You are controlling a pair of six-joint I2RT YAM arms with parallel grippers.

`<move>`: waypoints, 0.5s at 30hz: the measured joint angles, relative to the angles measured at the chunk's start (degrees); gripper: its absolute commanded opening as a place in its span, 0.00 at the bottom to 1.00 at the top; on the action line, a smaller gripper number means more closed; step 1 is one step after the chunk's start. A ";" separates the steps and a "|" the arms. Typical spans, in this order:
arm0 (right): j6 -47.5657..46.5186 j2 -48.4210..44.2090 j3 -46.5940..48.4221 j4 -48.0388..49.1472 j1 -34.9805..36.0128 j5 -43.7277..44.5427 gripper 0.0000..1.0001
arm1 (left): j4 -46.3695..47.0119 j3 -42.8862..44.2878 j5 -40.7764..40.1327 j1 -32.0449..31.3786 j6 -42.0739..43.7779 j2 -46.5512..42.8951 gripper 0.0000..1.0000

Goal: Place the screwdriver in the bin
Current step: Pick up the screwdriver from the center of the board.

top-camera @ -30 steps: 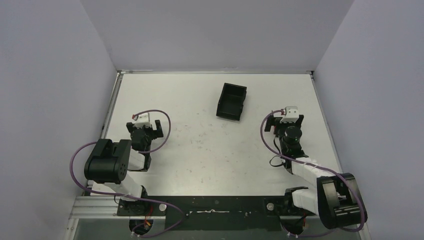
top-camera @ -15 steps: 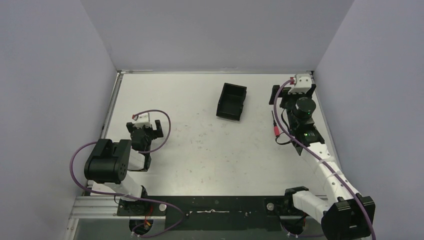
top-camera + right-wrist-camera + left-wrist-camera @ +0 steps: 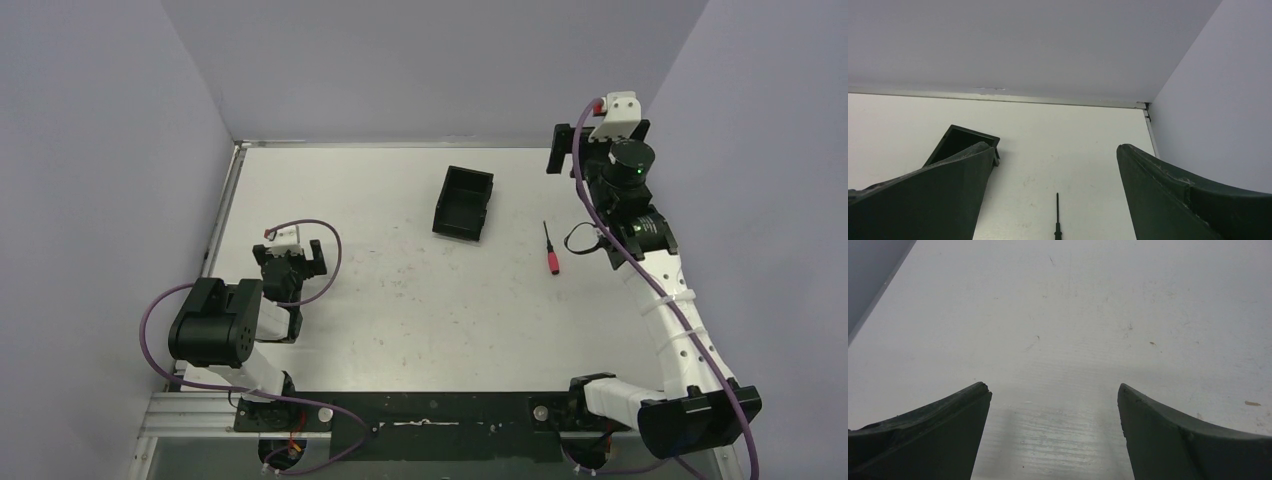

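The screwdriver (image 3: 549, 256), red handle and thin black shaft, lies flat on the white table to the right of the bin (image 3: 470, 173). The bin is a small black open box standing right of centre toward the back. My right gripper (image 3: 596, 140) is raised over the far right corner, beyond the screwdriver, open and holding nothing. In the right wrist view the screwdriver (image 3: 1057, 215) shaft points up between the spread gripper (image 3: 1052, 146) fingers, far below them, and the bin (image 3: 973, 134) peeks out behind the left finger. My left gripper (image 3: 290, 250) rests open at the left.
Grey walls close the table on the left, back and right, and the right wall (image 3: 740, 200) stands close to my right arm. A metal rail (image 3: 430, 144) runs along the table's far edge. The left gripper (image 3: 1053, 387) sees only scuffed white tabletop.
My right arm has stretched away and upward toward the far right corner, uncovering the screwdriver on the table. The jaws stayed open. The left arm has not moved.
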 measured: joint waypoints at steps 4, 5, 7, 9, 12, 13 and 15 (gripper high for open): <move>-0.02 0.90 3.28 -3.48 0.00 -0.39 1.00 | 0.00 0.00 0.00 0.00 0.00 0.00 0.97; 0.00 0.85 3.48 -3.82 -0.02 -0.37 1.00 | 0.02 0.00 0.02 0.00 0.00 0.00 0.97; 0.04 0.61 3.52 -3.98 -0.07 -0.35 1.00 | 0.00 0.00 0.02 0.00 0.00 0.00 0.97; 0.02 0.59 3.54 -3.98 -0.17 -0.35 1.00 | 0.00 0.00 0.00 0.00 0.00 0.00 0.97; -0.04 0.66 4.02 -4.92 -0.46 -0.37 1.00 | 0.00 0.00 0.00 0.00 0.00 0.00 0.97; -0.04 0.70 4.31 -5.25 -0.48 -0.31 1.00 | 0.00 0.00 0.02 0.00 0.00 0.00 0.97; -0.02 0.90 5.22 -6.10 -0.48 -0.09 1.00 | 0.00 0.00 0.02 0.00 0.00 0.00 0.97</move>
